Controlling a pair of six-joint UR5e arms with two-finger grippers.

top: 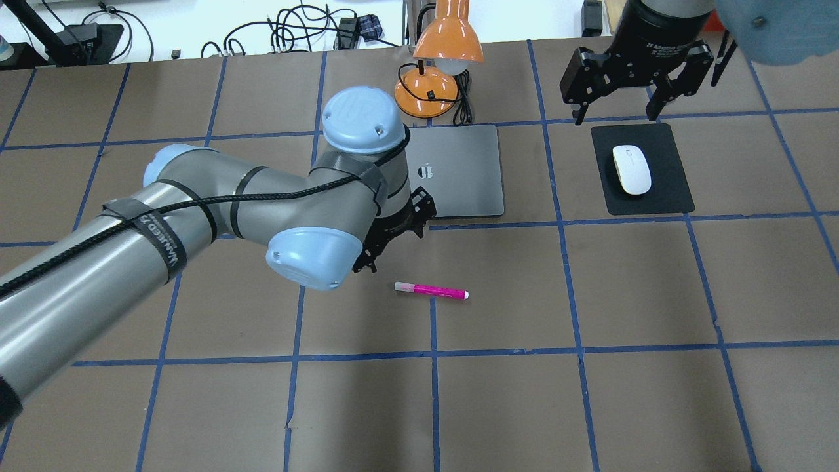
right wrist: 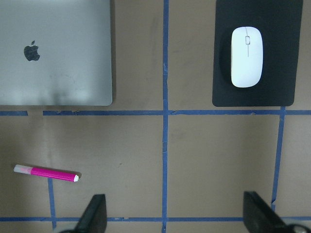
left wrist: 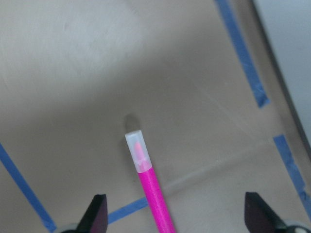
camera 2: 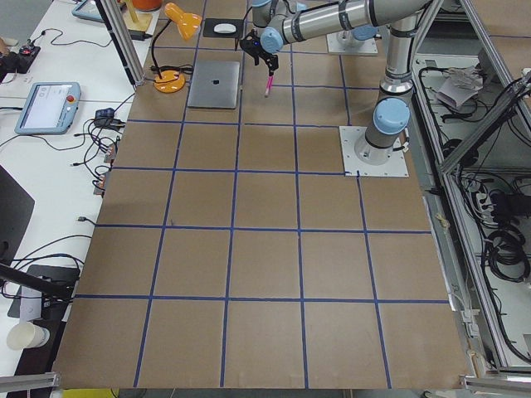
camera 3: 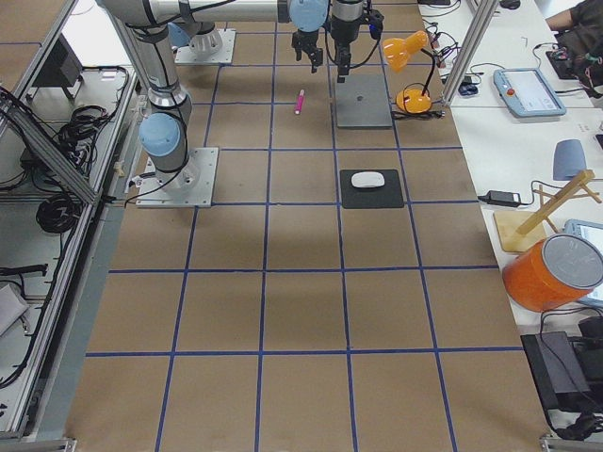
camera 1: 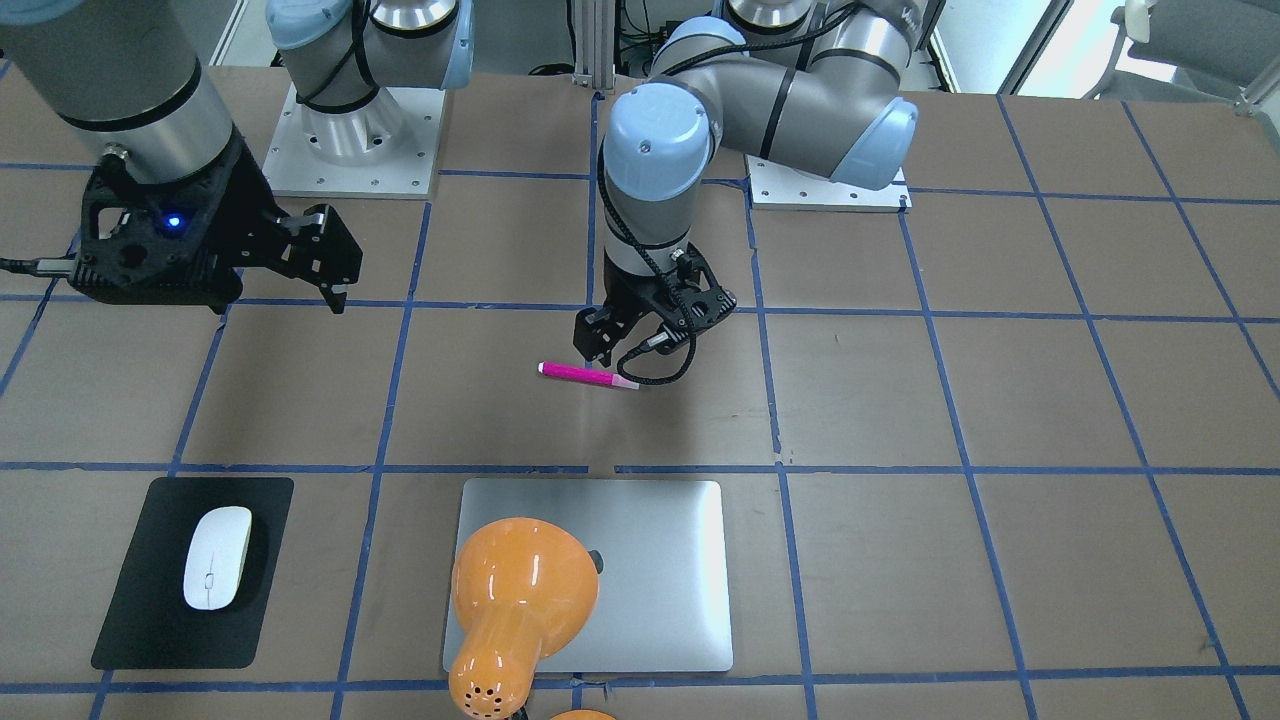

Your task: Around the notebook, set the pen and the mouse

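Observation:
The magenta pen (camera 1: 588, 375) lies flat on the brown table, a little on the robot's side of the notebook (camera 1: 640, 570), a closed silver-grey laptop. My left gripper (left wrist: 177, 218) hovers well above the pen (left wrist: 148, 184) with both fingers spread wide; it is open and holds nothing. The pen's pale cap points away from the wrist camera. The white mouse (top: 631, 170) rests on a black mat (top: 662, 196) to the notebook's (top: 459, 170) right in the overhead view. My right gripper (top: 617, 118) hangs open and high, beyond the mat's far edge.
An orange desk lamp (top: 446, 39) stands at the notebook's far edge, and in the front-facing view its shade (camera 1: 520, 590) overlaps the lid. Blue tape lines grid the table. The left arm's wrist (top: 314, 255) hides the table next to the pen.

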